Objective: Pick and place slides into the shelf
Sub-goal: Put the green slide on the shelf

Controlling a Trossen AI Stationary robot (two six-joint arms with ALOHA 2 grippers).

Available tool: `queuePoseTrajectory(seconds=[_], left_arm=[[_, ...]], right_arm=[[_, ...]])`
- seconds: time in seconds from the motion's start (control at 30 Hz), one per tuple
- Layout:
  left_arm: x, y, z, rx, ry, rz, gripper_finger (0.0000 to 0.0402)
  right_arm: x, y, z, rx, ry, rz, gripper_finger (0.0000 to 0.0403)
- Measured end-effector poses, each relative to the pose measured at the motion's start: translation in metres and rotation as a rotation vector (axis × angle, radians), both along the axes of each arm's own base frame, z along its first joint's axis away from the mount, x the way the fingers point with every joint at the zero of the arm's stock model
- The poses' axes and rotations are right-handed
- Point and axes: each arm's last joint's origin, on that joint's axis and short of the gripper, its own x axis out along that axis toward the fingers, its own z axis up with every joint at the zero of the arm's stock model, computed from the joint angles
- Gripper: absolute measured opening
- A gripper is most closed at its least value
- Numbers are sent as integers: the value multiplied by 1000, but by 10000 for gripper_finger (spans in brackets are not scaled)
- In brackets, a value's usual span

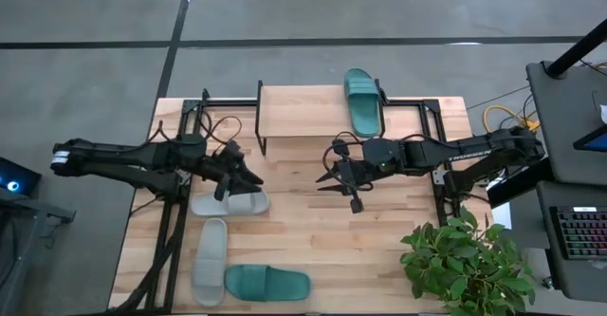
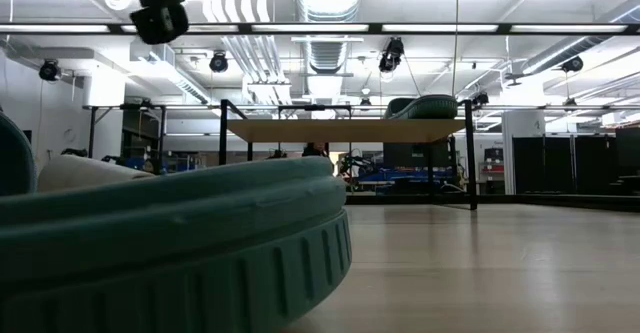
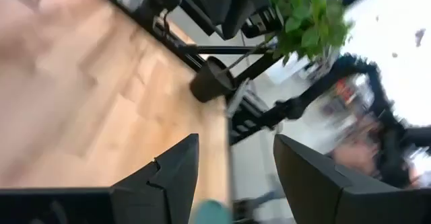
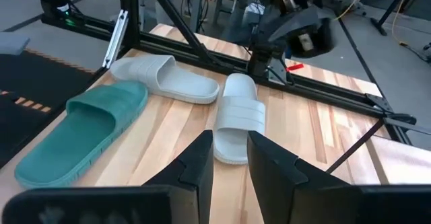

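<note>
One teal slide [image 1: 362, 102] lies sole-down on the shelf [image 1: 303, 112], at its right end. A second teal slide [image 1: 267, 282] and a grey slide [image 1: 210, 261] lie on the table near its near-left corner. The other grey slide [image 1: 229, 203] lies farther in. My left gripper [image 1: 242, 176] hangs open high above that slide's far edge, touching nothing; its fingers [image 3: 175, 173] show only table between them. My right gripper [image 1: 330, 176] is nearly shut and empty over the table's middle, in front of the shelf; in its wrist view it [image 4: 230, 160] faces the three slides on the table.
A potted plant [image 1: 465, 259] stands at the table's near-right corner. Black arm frames run along the left and right table edges. Bare planks lie between the shelf and the near edge, in the table's middle. The shelf top left of the teal slide [image 2: 425, 106] is bare.
</note>
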Motion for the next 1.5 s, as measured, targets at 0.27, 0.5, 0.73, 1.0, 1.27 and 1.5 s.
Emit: queuePoseTrajectory(seconds=[0.27, 0.5, 0.73, 1.0, 1.27, 1.5], left_arm=[[-3, -15, -4, -307, 148, -19, 178], [7, -46, 0, -316, 145, -136, 178], [32, -83, 29, -107, 175, -98, 178], [46, -115, 11, -121, 567, 65, 178], [47, -141, -22, -195, 774, 152, 178], [38, -159, -41, -232, 886, 264, 178]], right_arm=[[-2, -1, 2, -17, 0, -11, 79], [-6, -1, 6, -66, -26, 7, 80], [-9, -2, 10, -115, -49, -11, 72], [-9, -7, 12, -125, -53, -50, 81], [-10, -4, 13, -38, -47, 4, 80], [-12, -5, 15, 22, -43, 0, 73]])
